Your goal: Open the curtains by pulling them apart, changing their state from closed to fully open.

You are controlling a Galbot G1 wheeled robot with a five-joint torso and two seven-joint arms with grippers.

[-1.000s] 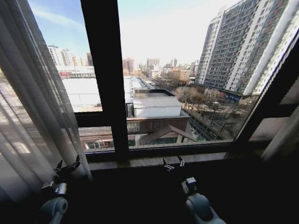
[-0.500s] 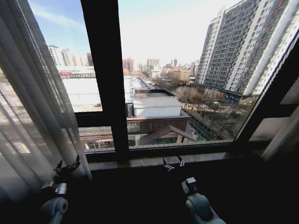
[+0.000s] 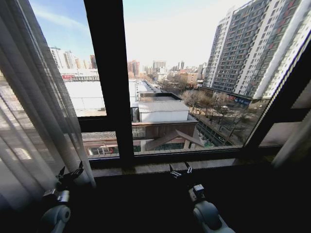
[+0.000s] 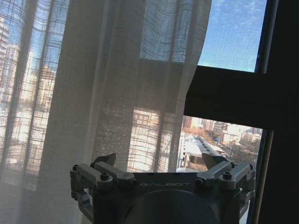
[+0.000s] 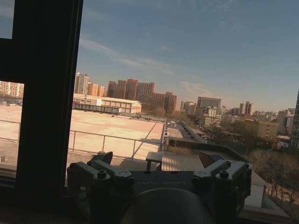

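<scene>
A sheer white pleated curtain (image 3: 34, 121) hangs gathered at the far left of the window, and a strip of a second curtain (image 3: 294, 145) shows at the far right edge. The glass between them is uncovered. My left gripper (image 3: 70, 171) is open, low at the left, right beside the left curtain's inner edge with nothing between its fingers. In the left wrist view the curtain (image 4: 103, 79) hangs just past my open left gripper (image 4: 161, 161). My right gripper (image 3: 180, 170) is open near the sill at the centre, facing bare glass; it also appears open in the right wrist view (image 5: 156, 158).
A thick dark vertical window frame bar (image 3: 109, 77) stands left of centre, with a horizontal bar (image 3: 97, 124) joining it. The dark window sill (image 3: 160, 167) runs across below the glass. City buildings lie outside.
</scene>
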